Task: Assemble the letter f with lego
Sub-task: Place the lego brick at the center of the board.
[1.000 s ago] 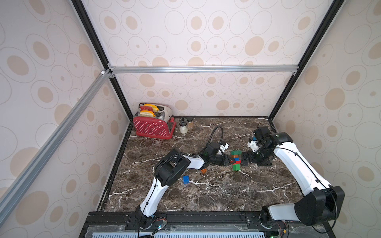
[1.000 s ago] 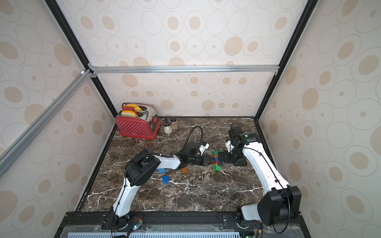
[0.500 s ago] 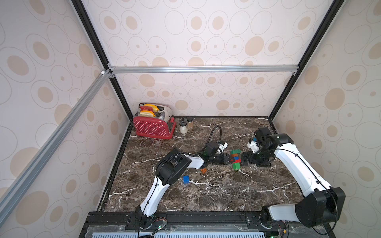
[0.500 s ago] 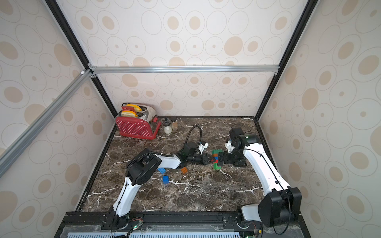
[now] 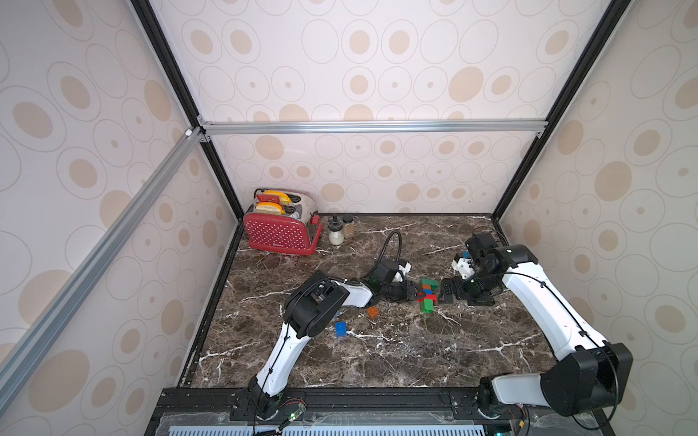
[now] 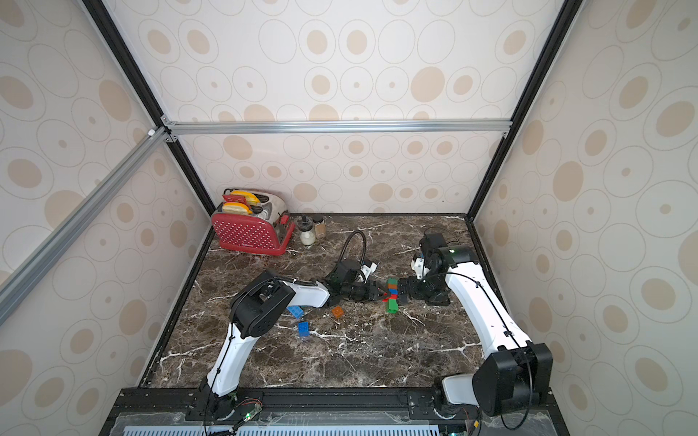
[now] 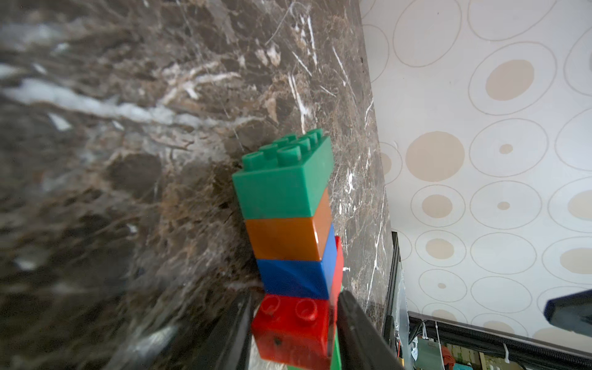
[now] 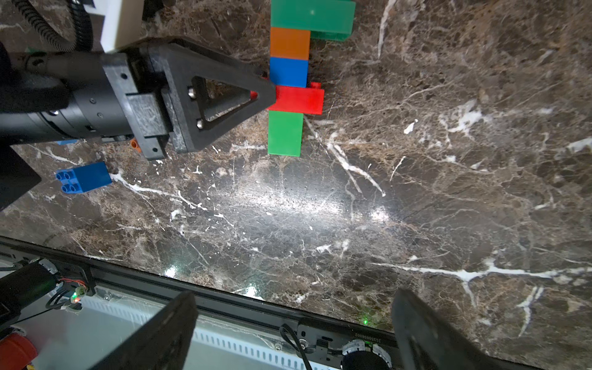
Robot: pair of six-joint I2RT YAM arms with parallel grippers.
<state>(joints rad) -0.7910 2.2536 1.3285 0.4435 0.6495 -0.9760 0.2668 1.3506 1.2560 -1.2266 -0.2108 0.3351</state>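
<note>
The lego assembly (image 5: 428,293) lies flat on the marble table in both top views. It is a row of green, orange, blue, red and green bricks (image 8: 288,80), and the end green brick and the red one jut sideways. My left gripper (image 7: 294,307) stands open around the end of the red brick (image 7: 293,330), with a thin gap on one side. It reaches in from the left (image 6: 380,293). My right gripper (image 8: 294,333) is wide open and holds nothing. It sits just right of the assembly (image 5: 449,290).
A loose orange brick (image 5: 372,311) and blue bricks (image 6: 303,328) (image 6: 295,311) lie near the left arm. A red dotted toaster (image 5: 281,230) and two small jars (image 5: 335,236) stand at the back left. The table's front rail (image 8: 224,304) is well clear of the right gripper.
The left gripper's jaws have spread a little around the red brick. The assembly and the right arm have hardly moved.
</note>
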